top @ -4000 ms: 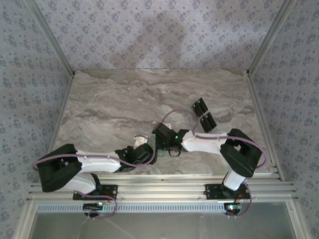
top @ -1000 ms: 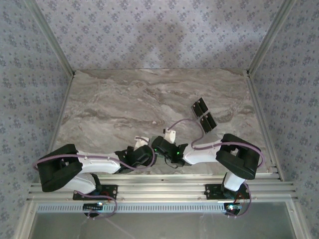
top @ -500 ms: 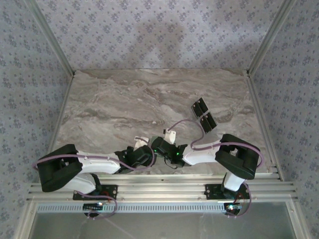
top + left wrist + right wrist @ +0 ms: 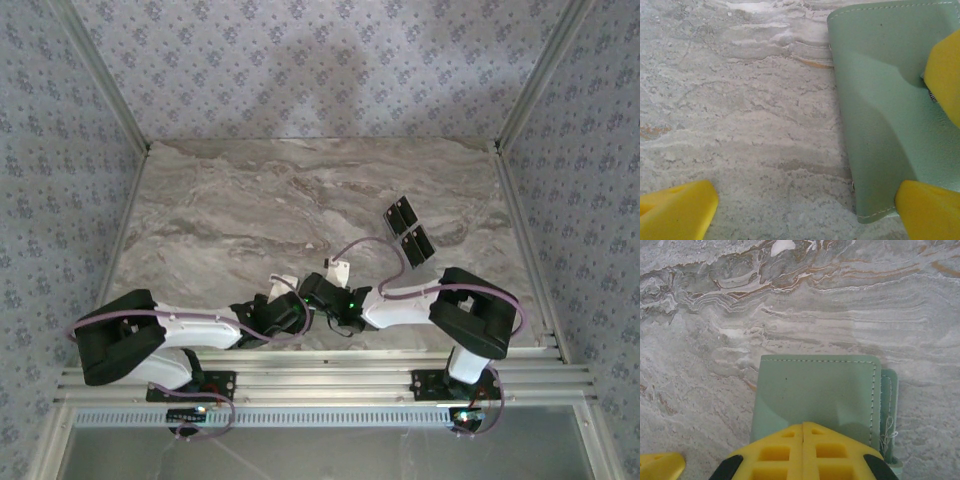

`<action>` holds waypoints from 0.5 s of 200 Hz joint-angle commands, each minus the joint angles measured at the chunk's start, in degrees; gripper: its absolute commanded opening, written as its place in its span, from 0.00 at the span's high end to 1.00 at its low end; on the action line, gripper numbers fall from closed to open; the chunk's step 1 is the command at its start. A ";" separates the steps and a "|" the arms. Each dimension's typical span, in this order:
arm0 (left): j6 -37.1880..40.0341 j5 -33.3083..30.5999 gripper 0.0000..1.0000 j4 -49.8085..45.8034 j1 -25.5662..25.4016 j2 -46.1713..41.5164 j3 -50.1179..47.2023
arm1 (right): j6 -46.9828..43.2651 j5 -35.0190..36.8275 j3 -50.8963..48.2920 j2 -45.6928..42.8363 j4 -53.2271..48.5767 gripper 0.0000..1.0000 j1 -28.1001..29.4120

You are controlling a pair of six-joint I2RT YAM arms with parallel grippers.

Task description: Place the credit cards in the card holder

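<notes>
Sage-green card holder [image 4: 815, 390] flat on marble table [image 4: 250, 200], near its front edge | right gripper [image 4: 803, 432] fully closed, tips over holder, nothing clamped | left gripper [image 4: 800, 212] wide open, straddling holder's edge, empty | credit cards [image 4: 417, 244] well apart, far right

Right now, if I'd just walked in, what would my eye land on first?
Probably the sage-green holder near the front edge of the marble table. The shut yellow right claw is over it and the open left claw straddles its edge. Black cards lie farther back on the right.
</notes>
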 commanded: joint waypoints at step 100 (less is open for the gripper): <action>-6.11 6.09 0.03 -2.09 1.65 3.97 -0.21 | -9.15 -18.87 -1.13 7.97 -14.78 1.00 3.22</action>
